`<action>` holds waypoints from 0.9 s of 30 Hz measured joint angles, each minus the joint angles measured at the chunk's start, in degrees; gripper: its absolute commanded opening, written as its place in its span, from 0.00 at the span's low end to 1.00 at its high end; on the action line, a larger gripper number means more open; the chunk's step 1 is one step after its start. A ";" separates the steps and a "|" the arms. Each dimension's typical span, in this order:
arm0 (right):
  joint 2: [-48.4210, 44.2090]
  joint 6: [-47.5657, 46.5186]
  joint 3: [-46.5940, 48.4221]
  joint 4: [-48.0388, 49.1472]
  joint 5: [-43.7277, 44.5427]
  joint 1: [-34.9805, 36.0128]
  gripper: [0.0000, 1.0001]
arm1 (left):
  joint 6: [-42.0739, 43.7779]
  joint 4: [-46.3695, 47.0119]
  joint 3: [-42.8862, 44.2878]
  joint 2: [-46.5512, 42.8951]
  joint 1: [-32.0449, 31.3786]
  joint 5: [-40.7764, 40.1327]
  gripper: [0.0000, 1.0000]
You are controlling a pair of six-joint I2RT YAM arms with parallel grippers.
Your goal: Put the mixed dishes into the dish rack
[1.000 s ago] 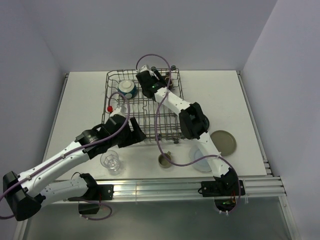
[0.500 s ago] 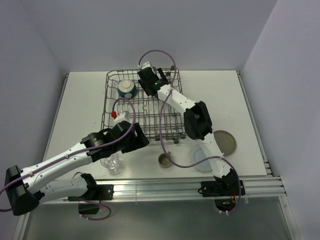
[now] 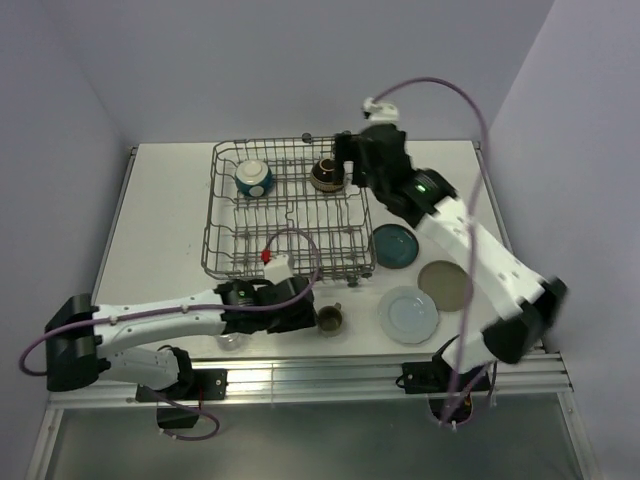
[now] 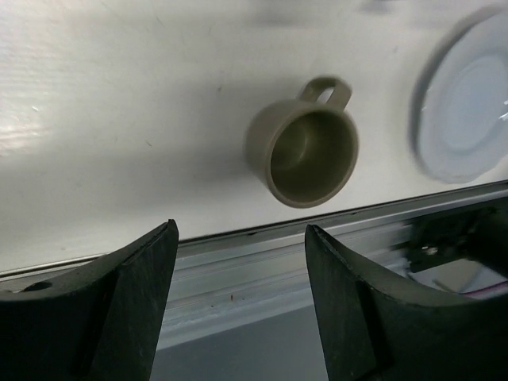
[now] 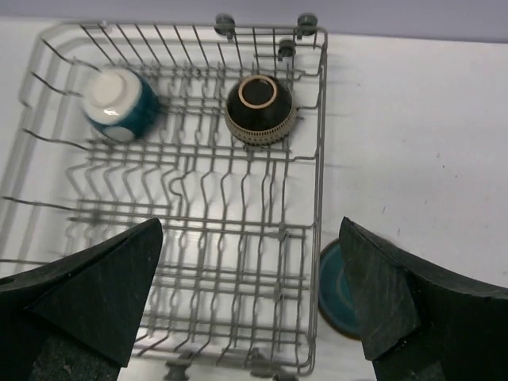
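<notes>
The grey wire dish rack (image 3: pixel 214 215) stands mid-table. In it lie a teal bowl (image 3: pixel 254 178) with its cream side up and a dark brown bowl (image 3: pixel 327 175). My right gripper (image 3: pixel 346 168) is open and empty, raised just right of the brown bowl. The right wrist view looks down on the rack (image 5: pixel 320 159), both bowls (image 5: pixel 121 103) (image 5: pixel 259 109) and a teal plate (image 5: pixel 337 290). My left gripper (image 3: pixel 302 316) is open and empty, low beside the olive-grey mug (image 3: pixel 329 320). The mug (image 4: pixel 305 155) stands upright beyond its fingertips. The clear glass (image 3: pixel 231 342) is mostly hidden under the left arm.
Right of the rack lie the teal plate (image 3: pixel 397 245), a beige plate (image 3: pixel 445 285) and a pale-blue plate (image 3: pixel 408 314), which also shows in the left wrist view (image 4: pixel 468 99). An aluminium rail (image 3: pixel 330 375) runs along the table's front edge, just under the left gripper.
My right arm has lifted out of the rack and swung right, leaving the dark brown bowl in the rack. My left arm has dropped forward from the rack's front to beside the mug.
</notes>
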 measured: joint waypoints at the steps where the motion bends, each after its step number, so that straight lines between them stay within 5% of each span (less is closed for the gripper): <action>1: -5.57 1.64 -3.58 -0.57 -0.63 0.00 1.00 | -0.81 -0.02 0.46 2.34 -1.46 -0.39 0.70; 8: -35.52 9.86 -23.98 -2.54 -4.44 0.15 1.00 | -4.96 0.09 5.07 12.94 -6.62 -2.38 0.70; 18: -47.56 12.87 -32.15 -9.03 -5.92 0.15 1.00 | -7.76 -1.05 8.50 19.43 -6.64 -4.42 0.67; 24: -52.65 13.81 -32.89 -11.41 -6.32 0.15 1.00 | -8.09 -0.42 9.94 23.12 -6.34 -4.57 0.53; 27: -54.25 14.05 -33.62 -12.02 -6.32 0.15 1.00 | -8.22 -0.35 9.94 23.91 -5.99 -4.59 0.32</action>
